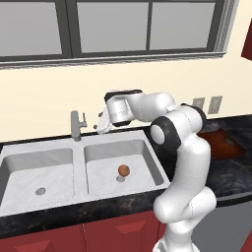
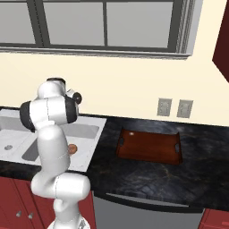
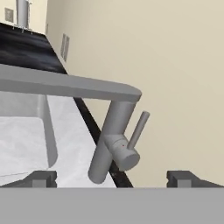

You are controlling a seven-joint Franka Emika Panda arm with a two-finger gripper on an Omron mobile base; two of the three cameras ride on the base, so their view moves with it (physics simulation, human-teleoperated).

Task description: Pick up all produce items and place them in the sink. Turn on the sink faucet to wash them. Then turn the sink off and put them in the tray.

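Stage of the washing task, judged from how things lay. The one visible produce item (image 1: 124, 170), a small reddish-brown ball, already rested on the floor of the right basin of the sink (image 1: 59, 145), just beside that basin's drain; in the right base view it showed partly past the arm (image 2: 73, 147). The placing step therefore appeared complete for this item, though whether other produce existed elsewhere could not be told. The gripper (image 1: 102, 123) hung empty above the rear rim of the sink, at about 3 o'clock from the sink faucet (image 1: 76, 125) and near it without touching. Seen from the hand camera, the two fingertips (image 3: 40, 179) stood spread wide apart, with the faucet's upright body and small side lever (image 3: 138, 129) framed between them, well short of contact. No water was visible, so turning the faucet on seemed to be the step in hand. Shutting it off and carrying the ball to the tray (image 2: 150, 146), which lay bare on the dark tabletop (image 2: 134, 179) at 3 o'clock from the sink, remained to be done.
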